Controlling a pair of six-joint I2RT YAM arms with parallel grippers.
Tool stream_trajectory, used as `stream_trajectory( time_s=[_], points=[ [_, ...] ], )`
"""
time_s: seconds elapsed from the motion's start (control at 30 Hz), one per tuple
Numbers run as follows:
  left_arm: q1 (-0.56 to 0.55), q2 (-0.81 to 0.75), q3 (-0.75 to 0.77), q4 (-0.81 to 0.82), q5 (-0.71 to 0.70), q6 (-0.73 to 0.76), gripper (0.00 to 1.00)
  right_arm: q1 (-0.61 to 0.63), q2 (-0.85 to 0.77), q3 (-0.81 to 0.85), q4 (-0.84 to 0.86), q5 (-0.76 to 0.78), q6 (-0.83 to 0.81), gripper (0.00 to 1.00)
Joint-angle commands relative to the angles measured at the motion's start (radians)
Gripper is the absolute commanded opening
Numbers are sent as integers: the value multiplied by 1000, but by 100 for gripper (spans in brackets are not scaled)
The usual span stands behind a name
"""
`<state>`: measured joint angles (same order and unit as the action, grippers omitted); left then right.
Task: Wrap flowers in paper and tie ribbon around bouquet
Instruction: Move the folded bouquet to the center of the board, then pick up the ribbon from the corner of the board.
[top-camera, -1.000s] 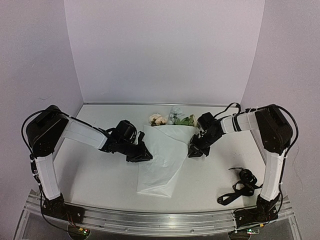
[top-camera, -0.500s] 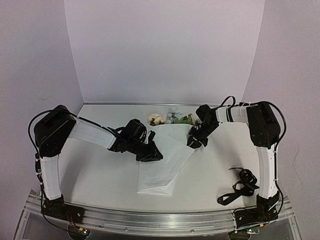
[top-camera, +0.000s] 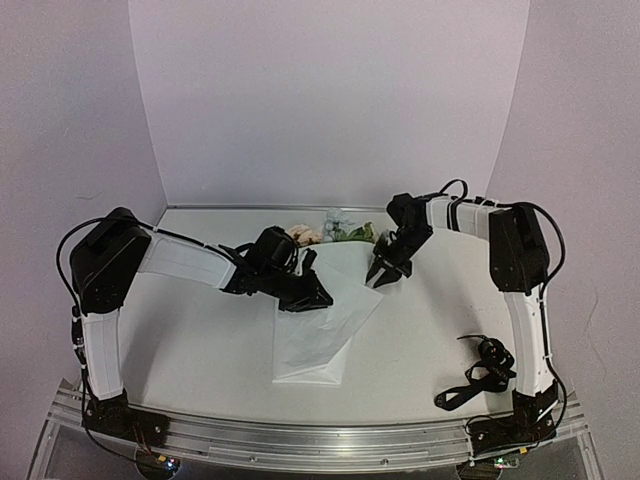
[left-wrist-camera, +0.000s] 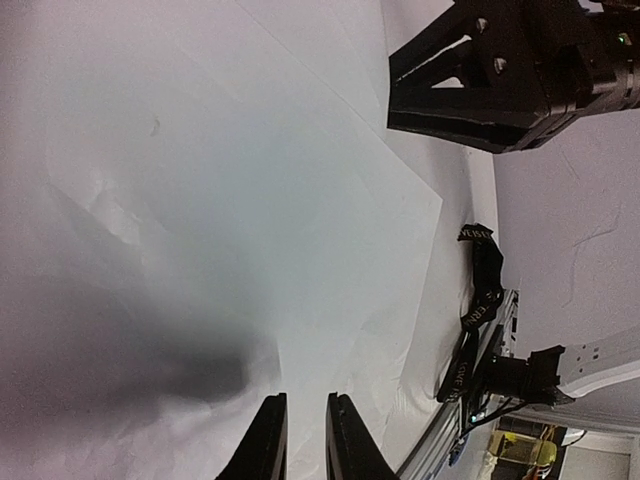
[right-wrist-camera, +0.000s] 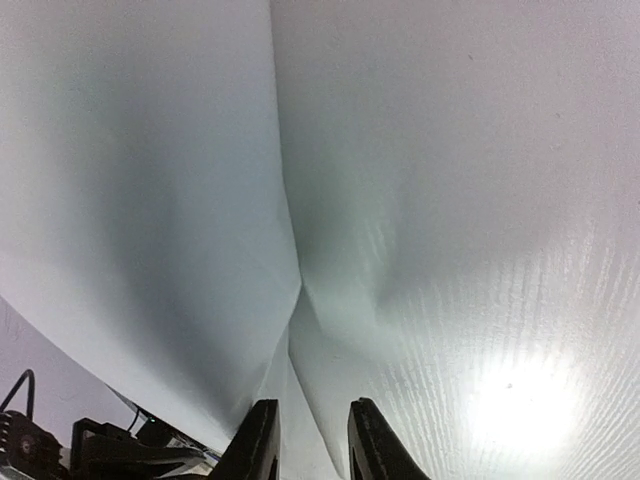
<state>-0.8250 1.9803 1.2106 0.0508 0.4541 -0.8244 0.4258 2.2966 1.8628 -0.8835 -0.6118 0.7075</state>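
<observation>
Wrapping step: I'm folding the paper (top-camera: 318, 335) over the flowers (top-camera: 330, 231); the ribbon (top-camera: 482, 372) isn't used yet.
My left fingers (top-camera: 316, 297) are nearly closed, pinching the paper's left flap. The right fingers (top-camera: 381, 279) sit narrowly parted astride a crease, and I cannot tell if they grip. Blooms poke out the far end, stems hidden inside. Next I'd lap the flaps snugly, then fetch the ribbon off the desk (top-camera: 200, 340).
</observation>
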Motion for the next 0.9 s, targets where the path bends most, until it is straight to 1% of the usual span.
stream_trajectory(
  time_s=[0.0, 0.07, 0.17, 0.23, 0.37, 0.43, 0.57, 0.63, 0.73, 0.8, 0.87],
  points=[
    [9, -45, 42, -23, -16, 46, 16, -9, -151, -57, -127, 81, -91, 32],
    [10, -67, 47, -40, -21, 69, 16, -8, -237, -85, -186, 123, -137, 37],
    [13, -110, 42, -80, -41, 103, 19, -7, -391, -207, -218, 206, -166, 46],
    [18, -141, 28, -91, -52, 120, 23, -6, -492, -319, -221, 249, -164, 54],
    [26, -202, -3, -98, -58, 146, 32, 10, -696, -529, -251, 340, -133, 59],
    [25, -229, -13, -106, -59, 160, 36, 19, -781, -623, -269, 380, -109, 60],
    [26, -284, -48, -116, -68, 174, 42, 30, -954, -823, -289, 470, -60, 62],
    [26, -310, -65, -120, -70, 180, 43, 34, -1013, -896, -289, 525, -49, 63],
    [26, -338, -84, -124, -69, 182, 44, 30, -1063, -972, -273, 634, -48, 71],
    [26, -348, -99, -124, -68, 182, 44, 25, -1056, -973, -247, 668, -79, 72],
    [26, -358, -108, -124, -69, 182, 44, 22, -1022, -951, -227, 704, -146, 71]
  ],
)
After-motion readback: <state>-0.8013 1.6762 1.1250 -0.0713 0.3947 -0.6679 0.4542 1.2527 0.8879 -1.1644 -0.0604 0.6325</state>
